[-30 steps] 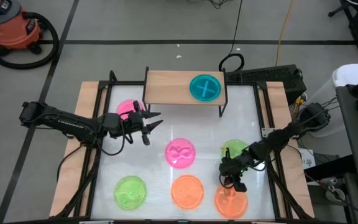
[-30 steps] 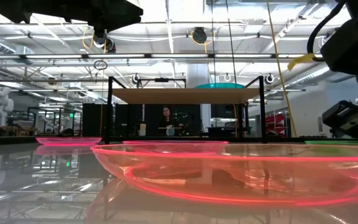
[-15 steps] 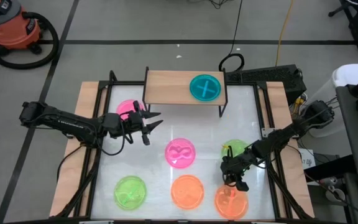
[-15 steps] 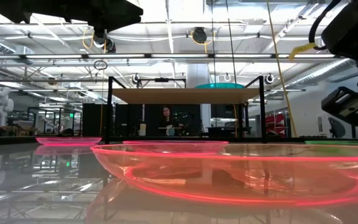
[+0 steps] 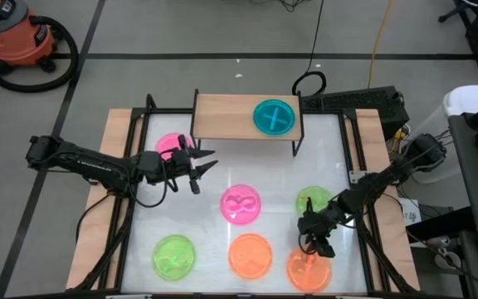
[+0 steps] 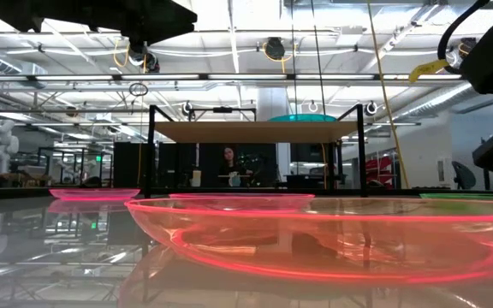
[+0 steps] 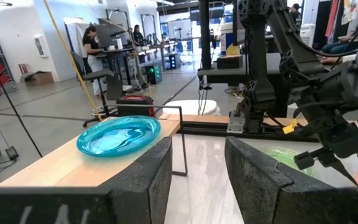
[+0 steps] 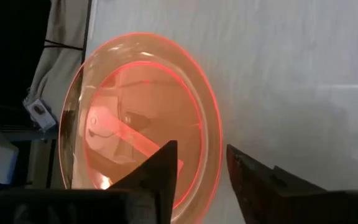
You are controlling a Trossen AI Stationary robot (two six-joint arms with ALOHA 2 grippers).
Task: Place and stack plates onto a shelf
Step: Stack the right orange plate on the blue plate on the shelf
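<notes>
The step in hand looks like picking up another plate for the shelf, which so far carries only one teal plate toward its right end. The right claw hangs with its fingers parted and empty, over the near-right part of the bench, just above the far rim of an orange plate lying flat at the near edge. In the right wrist view that orange plate sits mostly to the left, its right rim showing in the gap between the spread fingers. The next move probably calls for lowering until one finger goes under or over the rim, then closing on it. The left claw waits, fingers apart and empty, near the shelf's left leg, beside a pink plate. More plates lie on the bench: pink, green, green and orange.
</notes>
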